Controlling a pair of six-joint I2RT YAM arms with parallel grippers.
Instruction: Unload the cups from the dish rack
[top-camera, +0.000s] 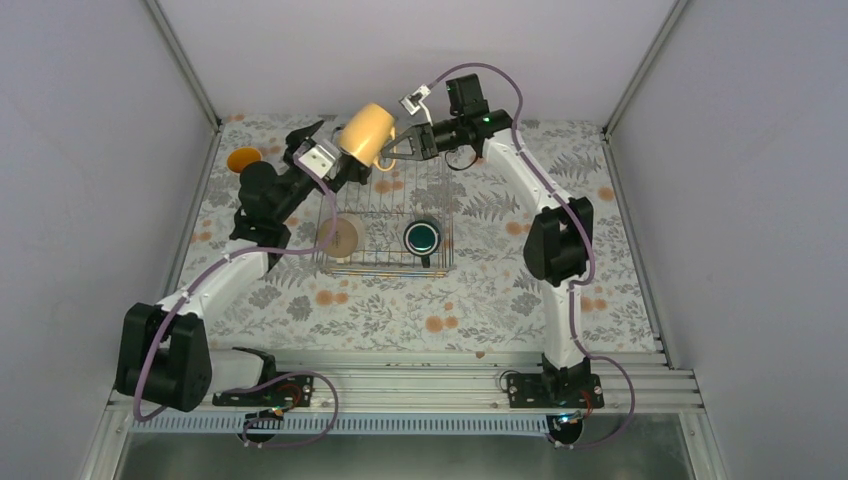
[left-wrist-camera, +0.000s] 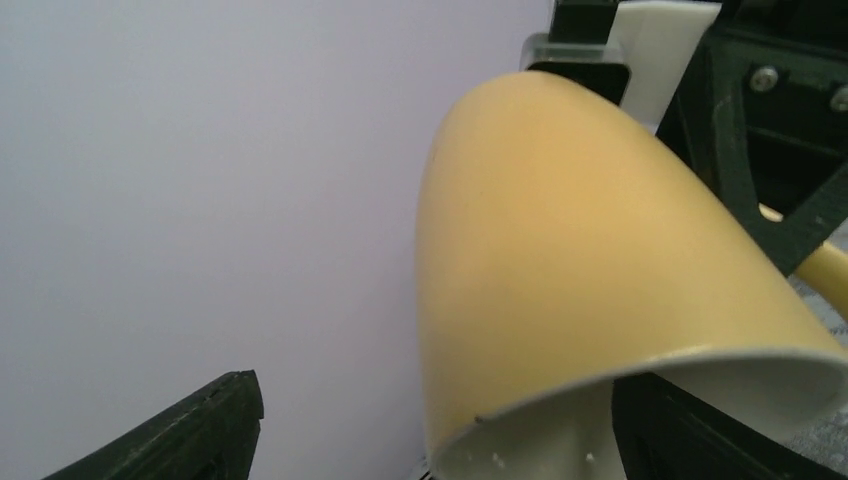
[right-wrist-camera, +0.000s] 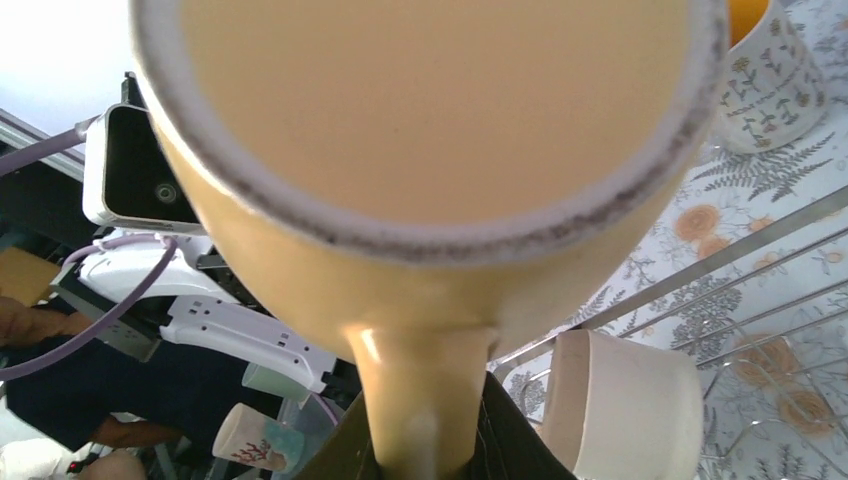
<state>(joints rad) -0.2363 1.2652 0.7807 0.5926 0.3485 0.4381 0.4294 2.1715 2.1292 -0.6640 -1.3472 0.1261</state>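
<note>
Right gripper (top-camera: 391, 150) on mug (top-camera: 365, 132) above rack (top-camera: 385, 226)

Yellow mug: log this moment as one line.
yellow mug aloft by dish rack far edge | right gripper shut on handle | left gripper open around body | cream mug, green mug in rack

Cream mug (top-camera: 345, 237) close beside left arm (top-camera: 275, 195), green mug (top-camera: 423, 237) upside down

Smooth satin glaze on the yellow mug (top-camera: 366, 133), rough bare ring at its base. Shiny metal wire rack (top-camera: 385, 240). Matt printed cloth on table (top-camera: 480, 300).
</note>
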